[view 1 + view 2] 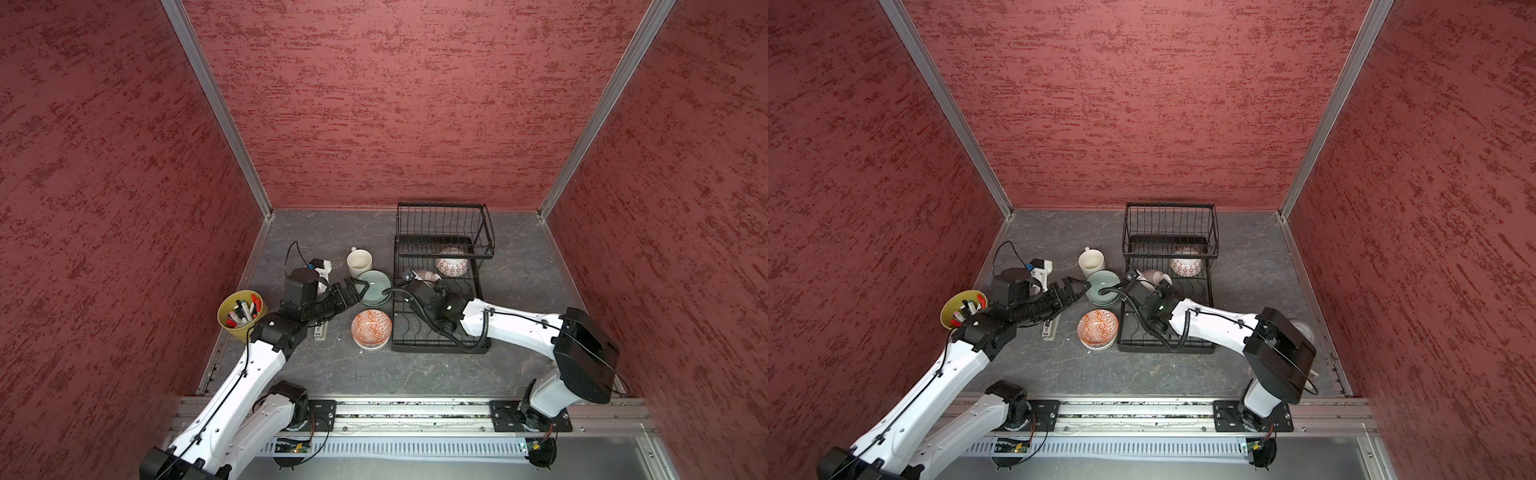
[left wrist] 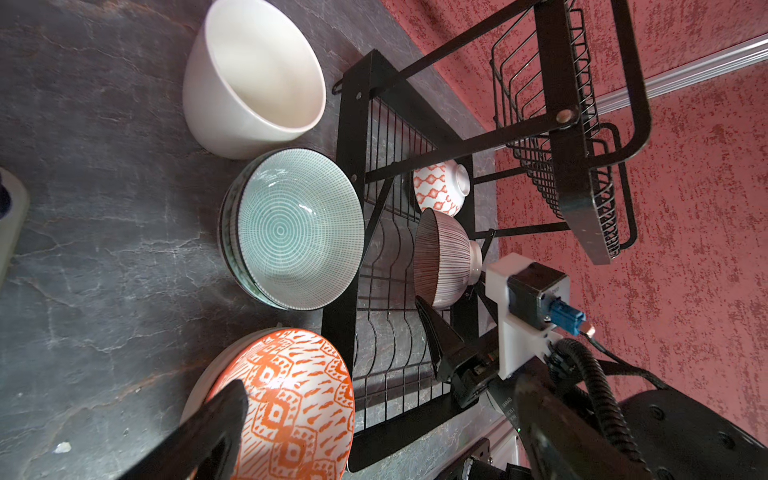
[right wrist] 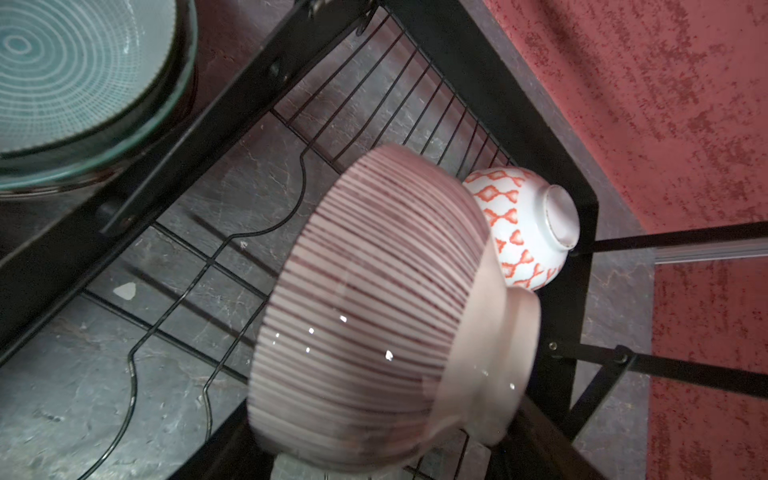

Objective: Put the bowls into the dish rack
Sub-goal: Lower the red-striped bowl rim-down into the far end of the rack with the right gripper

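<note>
Centre of a top view: the right gripper (image 1: 434,282), partly open, gripped the pink-striped bowl (image 1: 426,275), tipped on its side over the dish rack (image 1: 432,348). The left gripper (image 1: 363,293) gaped wide, empty, just beside the pale green bowl (image 1: 376,289).

In the right wrist view the pink-striped bowl (image 3: 374,311) is motion-blurred, but its rim outline can be resolved. In the left wrist view a camera mount (image 2: 511,316) conceals one finger of the right end effector (image 2: 449,297); its grip on the pink-striped bowl is still visible.
</note>
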You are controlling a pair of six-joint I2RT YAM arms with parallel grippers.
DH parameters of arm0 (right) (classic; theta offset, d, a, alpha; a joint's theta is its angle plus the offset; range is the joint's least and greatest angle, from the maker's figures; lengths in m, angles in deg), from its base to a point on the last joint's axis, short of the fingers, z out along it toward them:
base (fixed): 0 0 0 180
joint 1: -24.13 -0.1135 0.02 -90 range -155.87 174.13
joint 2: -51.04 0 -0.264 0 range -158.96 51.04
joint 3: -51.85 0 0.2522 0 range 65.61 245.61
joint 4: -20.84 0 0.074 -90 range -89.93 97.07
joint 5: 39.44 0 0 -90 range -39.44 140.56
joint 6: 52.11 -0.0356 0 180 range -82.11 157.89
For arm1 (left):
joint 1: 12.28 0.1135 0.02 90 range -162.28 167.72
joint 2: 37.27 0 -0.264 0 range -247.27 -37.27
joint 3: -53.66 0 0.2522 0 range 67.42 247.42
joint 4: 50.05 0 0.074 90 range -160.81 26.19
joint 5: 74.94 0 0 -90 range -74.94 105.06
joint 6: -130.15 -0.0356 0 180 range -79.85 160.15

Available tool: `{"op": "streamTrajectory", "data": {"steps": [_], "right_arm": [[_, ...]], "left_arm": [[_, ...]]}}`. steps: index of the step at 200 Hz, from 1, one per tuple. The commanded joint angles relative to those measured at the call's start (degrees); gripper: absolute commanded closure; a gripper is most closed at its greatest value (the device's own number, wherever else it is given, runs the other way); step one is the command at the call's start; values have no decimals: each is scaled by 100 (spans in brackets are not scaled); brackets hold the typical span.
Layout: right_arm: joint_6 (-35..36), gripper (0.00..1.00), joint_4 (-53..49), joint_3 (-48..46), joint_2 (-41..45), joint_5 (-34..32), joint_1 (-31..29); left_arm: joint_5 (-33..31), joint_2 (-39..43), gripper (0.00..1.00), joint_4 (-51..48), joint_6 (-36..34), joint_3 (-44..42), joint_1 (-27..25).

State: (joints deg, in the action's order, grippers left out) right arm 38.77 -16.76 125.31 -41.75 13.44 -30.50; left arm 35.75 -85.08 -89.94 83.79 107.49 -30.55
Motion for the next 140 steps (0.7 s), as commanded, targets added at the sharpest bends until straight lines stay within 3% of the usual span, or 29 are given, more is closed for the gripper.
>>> {"op": "streamTrajectory", "data": {"steps": [1, 85, 140], "right_arm": [[426, 34, 499, 287, -35, -576, -47], [1692, 33, 1413, 418, -683, -1413, -39], [2329, 32, 2148, 381, -1014, -1490, 89]], "left_arm": [[48, 70, 0, -11, -79, -77, 55], [93, 65, 0, 36, -75, -114, 107], [101, 98, 0, -21, -75, -136, 122]]}}
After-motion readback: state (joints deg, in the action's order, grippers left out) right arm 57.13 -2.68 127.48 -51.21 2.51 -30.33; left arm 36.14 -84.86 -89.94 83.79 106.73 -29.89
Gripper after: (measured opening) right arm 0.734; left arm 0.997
